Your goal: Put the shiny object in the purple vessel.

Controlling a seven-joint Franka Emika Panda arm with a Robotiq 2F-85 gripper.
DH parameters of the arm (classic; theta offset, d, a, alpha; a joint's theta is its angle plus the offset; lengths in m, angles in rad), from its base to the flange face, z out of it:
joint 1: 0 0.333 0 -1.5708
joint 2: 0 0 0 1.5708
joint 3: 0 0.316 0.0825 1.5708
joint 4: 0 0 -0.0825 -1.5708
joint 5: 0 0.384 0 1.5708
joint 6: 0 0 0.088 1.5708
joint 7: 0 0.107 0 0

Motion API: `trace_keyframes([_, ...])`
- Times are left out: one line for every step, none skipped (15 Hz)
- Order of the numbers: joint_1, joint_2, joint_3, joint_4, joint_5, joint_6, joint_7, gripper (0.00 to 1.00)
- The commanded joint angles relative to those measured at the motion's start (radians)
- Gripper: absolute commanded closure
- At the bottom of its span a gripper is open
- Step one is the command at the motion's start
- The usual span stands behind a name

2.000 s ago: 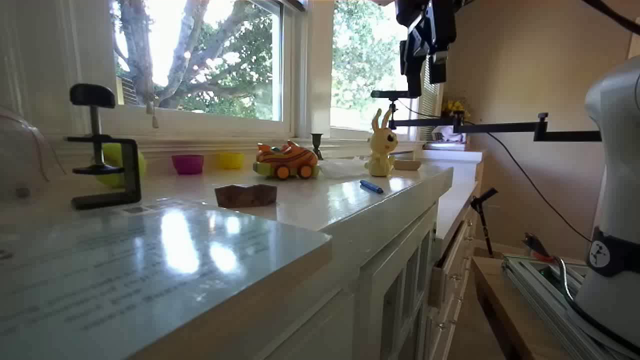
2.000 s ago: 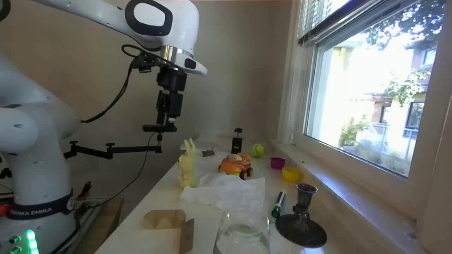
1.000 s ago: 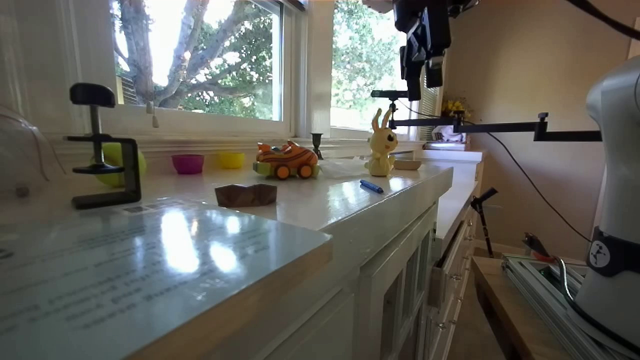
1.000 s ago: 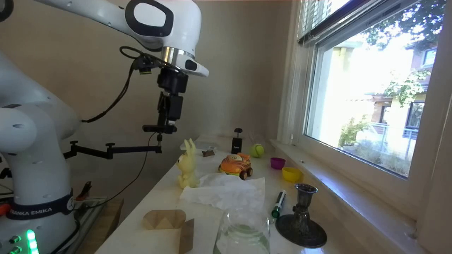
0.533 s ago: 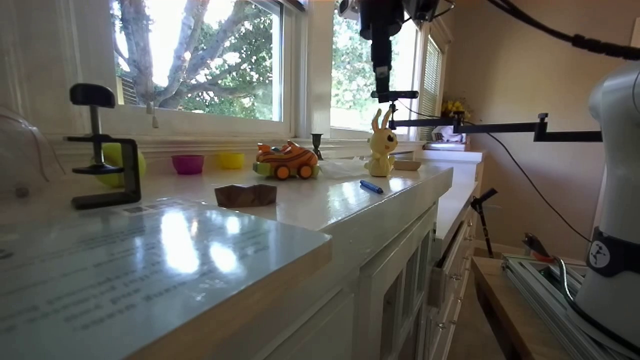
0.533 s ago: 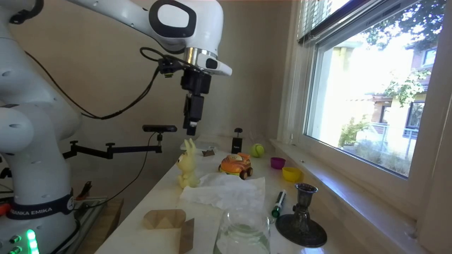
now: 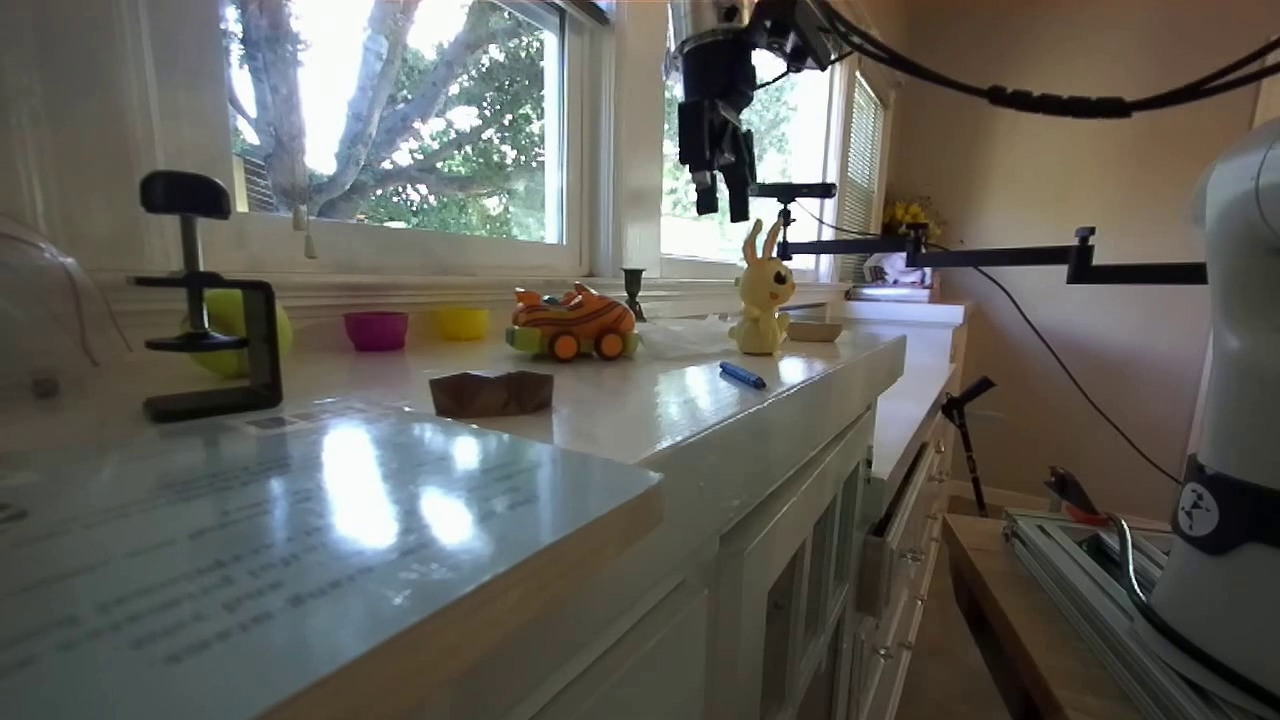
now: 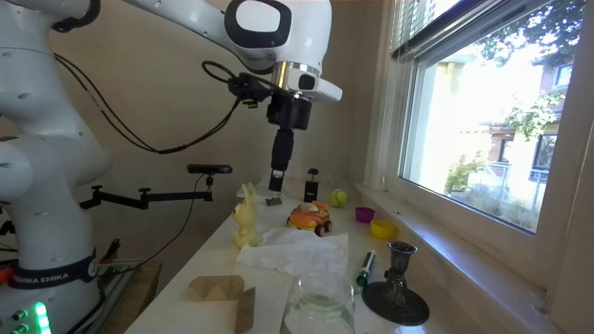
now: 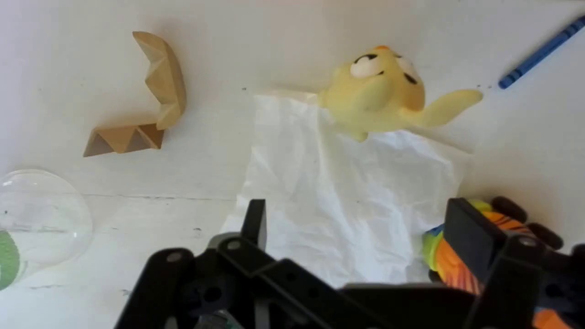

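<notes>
above the counter [image 8: 185, 320], the arm [image 8: 185, 14] arched and aimed downward, fingers [image 9: 473, 235] wide apart and empty

Daylight pours through the windows [image 7: 400, 120] in both exterior views, bright enough that I'd squint, burning the outdoors white in places. In an exterior view it lands on the glossy board [image 7: 260, 540] as 2 large glare patches, the lettering too blurred to read. Against that brightness the gripper [image 7: 722, 210] is nearly a silhouette. The beige wall [image 8: 153, 93] sits dim. The wrist view looks flat and pale, shadows soft beside the tan block [image 9: 169, 77].
</notes>
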Motion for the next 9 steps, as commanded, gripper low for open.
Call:
trace_keyframes([-0.052,0.044,-0.022,0.026,-0.029,0.048,0.089,0.00])
trace_keyframes([-0.063,0.052,-0.029,0.027,-0.030,0.051,0.103,0.00])
trace_keyframes([-0.077,0.058,-0.037,0.024,-0.037,0.067,0.119,0.00])
trace_keyframes([-0.091,0.067,-0.046,0.019,-0.043,0.090,0.136,0.00])
trace_keyframes([-0.102,0.076,-0.054,0.020,-0.045,0.102,0.147,0.00])
trace_keyframes([-0.111,0.088,-0.063,0.020,-0.048,0.117,0.154,0.00])
trace_keyframes([-0.116,0.098,-0.074,0.018,-0.036,0.138,0.139,0.00])
trace_keyframes([-0.120,0.105,-0.081,0.015,-0.035,0.164,0.133,0.00])
trace_keyframes([-0.120,0.115,-0.089,0.014,-0.031,0.189,0.112,0.00])
